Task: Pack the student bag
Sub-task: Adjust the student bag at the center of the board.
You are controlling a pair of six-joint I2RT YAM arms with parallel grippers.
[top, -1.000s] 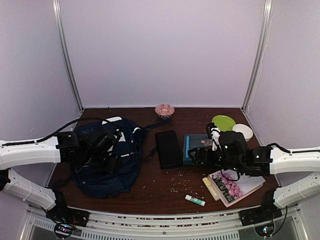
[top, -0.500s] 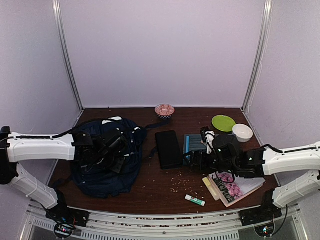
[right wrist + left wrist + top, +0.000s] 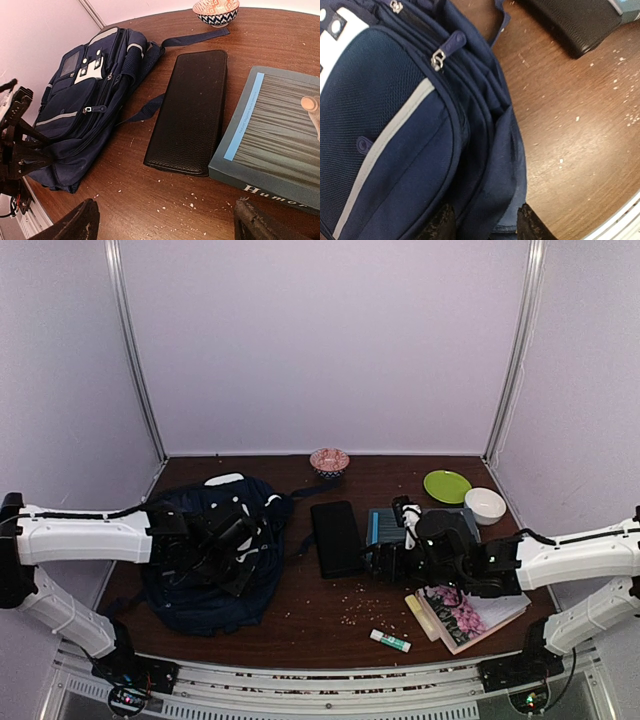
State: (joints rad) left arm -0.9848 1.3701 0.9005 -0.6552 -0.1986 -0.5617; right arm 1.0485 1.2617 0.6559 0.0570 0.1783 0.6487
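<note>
Cloth of the student bag [image 3: 200,612] looks soft and loose, so I judge it will sag and fold under a grip and will not keep its shape when lifted. It is large but lies rather flat, so it is probably light; the woven surface should not be slippery. Good places to take hold, in my opinion, are the thick fold at the edge beside the zipper pull [image 3: 438,59], or one of the dark straps [image 3: 145,110]; a single thin layer would only stretch. The bag lies on the table [image 3: 330,615] to the left of the black case [image 3: 337,538], near it but apart, with one strap reaching toward the case.

The left arm [image 3: 85,538] is stretched out low from far left of the case and lies across the bag. The left gripper [image 3: 485,227] has its two fingers apart, one on each side of a fold on the bag's edge that faces the case. I cannot tell if the pads press the cloth, so I call it open, not gripping.

The right arm [image 3: 570,555] reaches in low from right of the case. The right gripper [image 3: 167,222] hangs just right of the case's near end, above the table, fingers spread wide with nothing between them.
</note>
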